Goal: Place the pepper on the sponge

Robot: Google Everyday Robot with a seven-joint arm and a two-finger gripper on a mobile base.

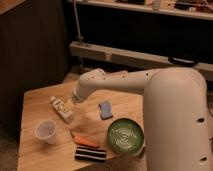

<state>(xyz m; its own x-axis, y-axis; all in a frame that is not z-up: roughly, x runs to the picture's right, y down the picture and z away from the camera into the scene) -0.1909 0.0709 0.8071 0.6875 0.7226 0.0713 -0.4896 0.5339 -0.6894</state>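
Observation:
The pepper (pixel 84 140), a small orange-red tapered piece, lies on the wooden table (pixel 35 100) near its front edge, just behind a striped block. The light-blue sponge (pixel 105 109) rests flat near the middle of the table, up and to the right of the pepper. My white arm reaches in from the right and ends in the gripper (pixel 62 109), well above the table's left-middle. The gripper is left of the sponge and behind-left of the pepper, apart from both.
A black-and-white striped block (pixel 90 154) lies at the front edge. To its right stands a green bowl (pixel 125 136). A white cup (pixel 46 131) stands front-left. Dark cabinets and a shelf rise behind the table.

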